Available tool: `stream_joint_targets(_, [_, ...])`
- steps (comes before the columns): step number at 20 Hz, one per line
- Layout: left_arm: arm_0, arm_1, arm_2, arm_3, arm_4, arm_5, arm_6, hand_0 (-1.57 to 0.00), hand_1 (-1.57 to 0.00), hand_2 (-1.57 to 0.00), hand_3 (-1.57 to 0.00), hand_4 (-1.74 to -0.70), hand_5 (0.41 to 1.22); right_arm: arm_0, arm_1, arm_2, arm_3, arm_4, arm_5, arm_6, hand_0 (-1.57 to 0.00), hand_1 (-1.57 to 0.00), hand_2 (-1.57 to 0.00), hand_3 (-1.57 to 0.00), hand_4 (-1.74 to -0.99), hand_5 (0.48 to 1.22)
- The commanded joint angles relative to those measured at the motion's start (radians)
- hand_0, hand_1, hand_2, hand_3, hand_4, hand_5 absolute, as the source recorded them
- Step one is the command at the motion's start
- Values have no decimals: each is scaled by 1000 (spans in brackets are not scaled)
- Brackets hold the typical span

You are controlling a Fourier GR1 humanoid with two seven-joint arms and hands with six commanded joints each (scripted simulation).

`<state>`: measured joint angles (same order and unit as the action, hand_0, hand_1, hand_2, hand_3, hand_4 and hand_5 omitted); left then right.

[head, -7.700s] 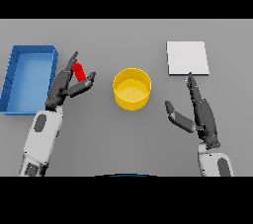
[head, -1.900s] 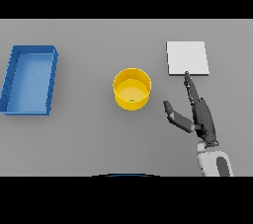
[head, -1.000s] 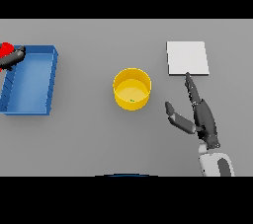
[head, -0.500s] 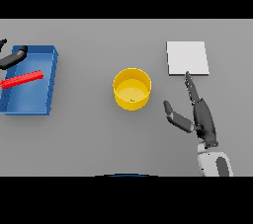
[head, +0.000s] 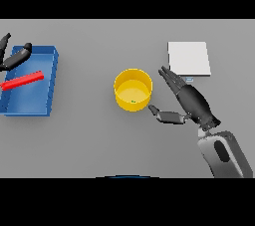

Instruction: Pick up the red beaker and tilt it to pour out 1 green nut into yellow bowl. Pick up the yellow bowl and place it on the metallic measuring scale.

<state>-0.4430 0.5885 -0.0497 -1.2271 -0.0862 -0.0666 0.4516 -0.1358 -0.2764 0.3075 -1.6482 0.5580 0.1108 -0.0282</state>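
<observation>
Right hand (head: 191, 101) sits just right of the bowl (head: 133, 89), fingers straight, thumb out toward its rim, gripping nothing — open grey table all round, the scale (head: 188, 58) near the fingertips. One green nut (head: 132, 101) lies in the bowl. Far left, the left hand (head: 13, 57) hangs spread and empty over the blue bin's (head: 51, 83) edge — beaker (head: 22, 81) lying flat inside.

text: none legible | labels: none | numbers: none | signs: none on any object or surface
</observation>
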Motion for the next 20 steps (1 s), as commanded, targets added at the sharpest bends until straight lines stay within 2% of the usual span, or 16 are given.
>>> stream_joint_targets(1, [-2,-2,0,6,-2,4,5,-8,-7,-7,-7,-806,683,-22,-25,26,14,40,13,-20,1,1,1,1,-1137,626])
stream_joint_targets(3, [15,-5,1,-14,4,4,6,-5,-4,-4,-4,-809,688,-110,-66,69,42,98,73,-6,1,1,1,1,-1150,630])
stream_joint_targets(8, [-2,1,2,12,0,-8,4,-1,-1,-1,-1,-808,689,-261,-124,184,143,209,162,-101,1,1,1,1,-1164,641])
stream_joint_targets(15, [7,2,7,8,11,-19,-10,1,1,1,1,-808,695,-393,-98,291,307,276,234,-166,1,1,1,1,-1155,646])
stream_joint_targets(20, [9,10,10,19,6,-23,-25,1,1,1,1,-807,700,-499,-56,349,418,307,310,-152,1,1,1,1,-1164,670])
